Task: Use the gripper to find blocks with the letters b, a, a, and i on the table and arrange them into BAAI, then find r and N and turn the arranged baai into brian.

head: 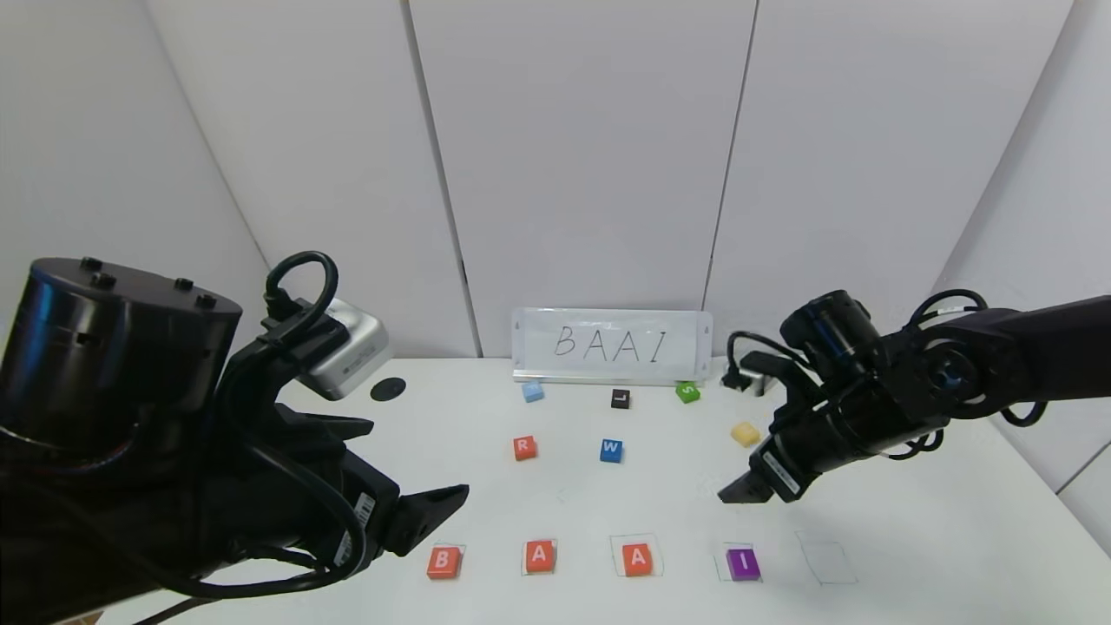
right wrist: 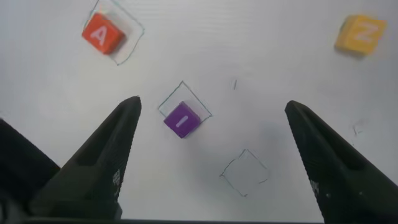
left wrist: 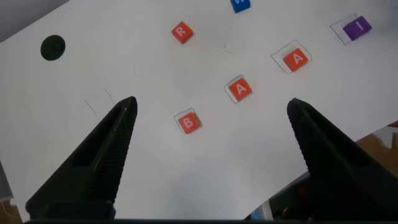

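Note:
Four blocks sit in a row of pen-drawn squares near the front edge of the table [head: 911, 521]: orange-red B [head: 443, 562], A [head: 540, 555], A [head: 638, 558] and purple I [head: 743, 563]. The orange-red r cube [head: 524, 448] lies behind them. A yellow cube [right wrist: 359, 33] shows a white letter like a sideways N. My left gripper [left wrist: 212, 104] hangs open above and left of B [left wrist: 188, 122]. My right gripper [right wrist: 212, 104] hovers open over I [right wrist: 182, 119], holding nothing.
A BAAI sign [head: 612, 345] stands at the back. In front of it lie light blue [head: 533, 391], black L [head: 620, 398], green S [head: 687, 392] and blue W [head: 611, 450] cubes. An empty drawn square [head: 826, 560] lies right of I. A black hole [head: 387, 389] is at back left.

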You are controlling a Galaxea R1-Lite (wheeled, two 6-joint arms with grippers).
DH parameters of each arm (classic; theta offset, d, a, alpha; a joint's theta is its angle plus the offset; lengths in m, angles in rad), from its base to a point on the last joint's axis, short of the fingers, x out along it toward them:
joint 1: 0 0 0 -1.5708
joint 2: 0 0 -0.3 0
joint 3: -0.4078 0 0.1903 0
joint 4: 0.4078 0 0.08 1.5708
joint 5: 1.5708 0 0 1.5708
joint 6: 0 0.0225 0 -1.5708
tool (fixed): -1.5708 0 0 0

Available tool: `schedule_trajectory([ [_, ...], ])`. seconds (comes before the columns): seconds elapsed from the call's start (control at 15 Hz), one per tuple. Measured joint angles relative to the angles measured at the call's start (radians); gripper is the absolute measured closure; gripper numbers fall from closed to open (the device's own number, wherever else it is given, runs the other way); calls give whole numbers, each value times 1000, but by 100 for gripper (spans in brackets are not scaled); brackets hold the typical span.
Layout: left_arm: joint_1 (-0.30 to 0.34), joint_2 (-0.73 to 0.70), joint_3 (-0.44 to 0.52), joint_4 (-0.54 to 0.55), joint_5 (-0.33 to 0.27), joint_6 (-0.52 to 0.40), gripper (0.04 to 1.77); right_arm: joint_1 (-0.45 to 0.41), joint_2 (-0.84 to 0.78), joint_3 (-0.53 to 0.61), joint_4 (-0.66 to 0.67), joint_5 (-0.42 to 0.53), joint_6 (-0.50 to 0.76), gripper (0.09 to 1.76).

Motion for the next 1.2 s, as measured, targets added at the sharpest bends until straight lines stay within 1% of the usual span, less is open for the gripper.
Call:
schedule_trajectory([
  [0.13,10,17,7,-28,-1,0,9,-26,-33,1,-30,-15,227,17],
  [0.2,20,32,10,-38,-1,-1,9,-45,-55,8,-31,-36,314,17],
  [0.27,34,53,12,-54,-1,-3,9,-66,-79,22,-32,-71,371,17],
  [0.33,56,75,13,-97,-1,-10,9,-84,-107,45,-35,-140,405,16],
  [0.4,81,91,19,-126,-1,-18,9,-96,-136,71,-40,-216,421,16],
  [0.47,111,104,29,-148,0,-27,9,-106,-168,97,-47,-266,434,16],
  [0.53,143,112,36,-156,2,-31,9,-119,-206,124,-58,-295,443,16],
  [0.73,276,116,49,-163,5,-30,9,-157,-346,206,-121,-318,447,15],
  [0.87,344,76,65,-161,6,-28,9,-173,-459,266,-170,-319,438,15],
  [1.0,377,-3,90,-151,15,-25,9,-185,-593,327,-202,-320,417,15],
  [1.07,386,-55,104,-143,28,-21,9,-187,-663,354,-209,-320,405,15],
  [1.2,394,-184,127,-94,70,4,9,-190,-820,402,-213,-319,383,15],
])
